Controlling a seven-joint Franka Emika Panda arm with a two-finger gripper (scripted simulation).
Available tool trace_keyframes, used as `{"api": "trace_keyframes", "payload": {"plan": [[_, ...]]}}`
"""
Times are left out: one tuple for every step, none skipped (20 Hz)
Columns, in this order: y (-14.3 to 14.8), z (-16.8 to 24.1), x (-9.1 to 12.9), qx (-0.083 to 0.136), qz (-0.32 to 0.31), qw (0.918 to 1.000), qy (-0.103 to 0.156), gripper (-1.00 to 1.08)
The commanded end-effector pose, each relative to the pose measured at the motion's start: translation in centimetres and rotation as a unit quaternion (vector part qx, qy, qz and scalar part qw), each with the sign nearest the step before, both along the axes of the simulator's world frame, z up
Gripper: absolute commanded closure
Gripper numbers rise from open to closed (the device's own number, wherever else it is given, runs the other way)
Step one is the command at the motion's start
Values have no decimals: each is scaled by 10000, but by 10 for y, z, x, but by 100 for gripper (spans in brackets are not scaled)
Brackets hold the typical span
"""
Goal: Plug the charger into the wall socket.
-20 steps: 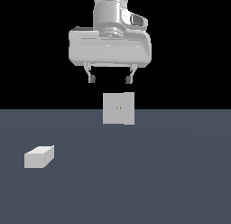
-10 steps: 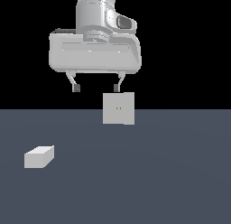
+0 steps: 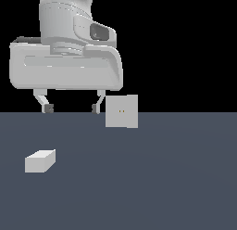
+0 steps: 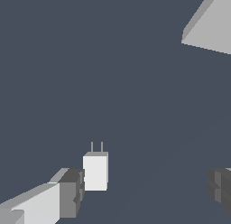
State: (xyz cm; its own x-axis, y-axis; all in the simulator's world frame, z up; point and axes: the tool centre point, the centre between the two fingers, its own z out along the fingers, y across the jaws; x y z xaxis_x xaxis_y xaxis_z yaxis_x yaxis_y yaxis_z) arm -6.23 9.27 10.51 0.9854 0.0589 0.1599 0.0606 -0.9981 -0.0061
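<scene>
since a second ago my gripper (image 3: 71, 107) has swung toward the exterior view's left and looms larger; charger (image 3: 40, 161) and wall socket (image 3: 121, 111) sit unchanged. nothing done yet: my fingers are spread wide, holding nothing, and grasp, carry and insertion all remain. charger, a plain pale block with two thin prongs in the wrist view (image 4: 95, 171), lies on the floor (image 3: 162, 178) at lower left, well apart from the upright socket plate.
</scene>
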Motion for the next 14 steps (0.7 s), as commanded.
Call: {"api": "trace_keyframes", "payload": {"plan": [[11,-10,-7,10,8,9999,-99,-92],[15,-14,-9,11,11,9999,-133,-92],[19,-17,-12,11,13,9999,-164,-92],[22,-20,-13,12,15,9998,-194,-92],[26,-23,-15,11,17,9998,-221,-92],[29,-26,-17,11,19,9997,-246,-92],[31,-29,-18,10,20,9996,-269,-92],[34,-31,-19,9,21,9996,-290,-92],[36,-33,-20,7,22,9995,-309,-92],[38,-35,-21,6,23,9995,-325,-92],[39,-37,-22,4,23,9994,-340,-92],[41,-38,-23,3,23,9994,-352,-92],[42,-39,-23,2,24,9993,-362,-92],[43,-40,-23,0,24,9993,-369,-92]]}}
